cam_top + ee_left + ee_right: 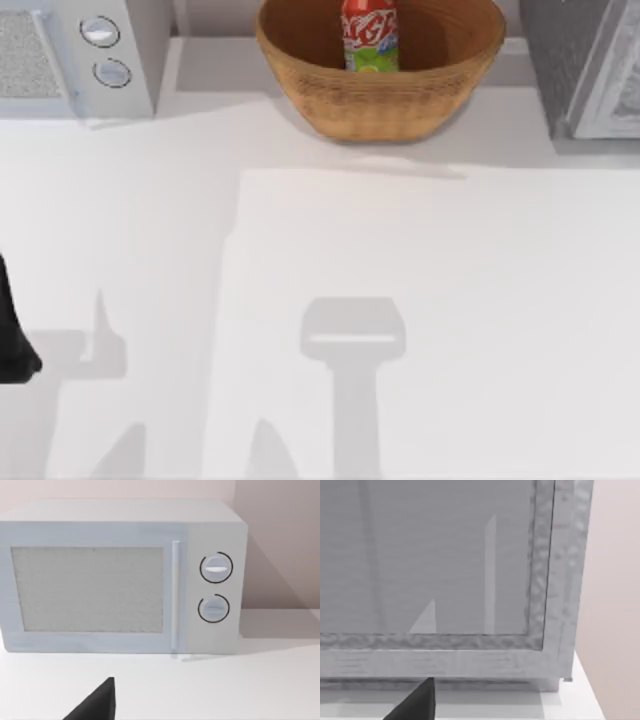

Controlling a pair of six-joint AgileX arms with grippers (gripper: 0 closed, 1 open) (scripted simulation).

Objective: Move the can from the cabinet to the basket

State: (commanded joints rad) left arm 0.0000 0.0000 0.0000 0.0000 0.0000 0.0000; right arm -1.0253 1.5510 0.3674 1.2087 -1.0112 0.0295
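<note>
We work at a white table (420, 320), bare across its near and middle stretch apart from shadows. At its far right corner stands the cabinet (575, 60), dark grey and speckled with a paler door panel; our right wrist view looks straight at that door (430, 560) and its mottled frame. At the far left sits a light grey microwave (120, 575) with 2 round knobs (216, 568), squarely in front of our left wrist camera. Between them, at the far middle, rests the wicker basket (300, 70). The can (370, 35) stands upright inside it, red above, green below. Our left arm (15, 340) shows as a dark shape at the near left edge. We cannot tell whether either gripper's fingers are apart or together.
</note>
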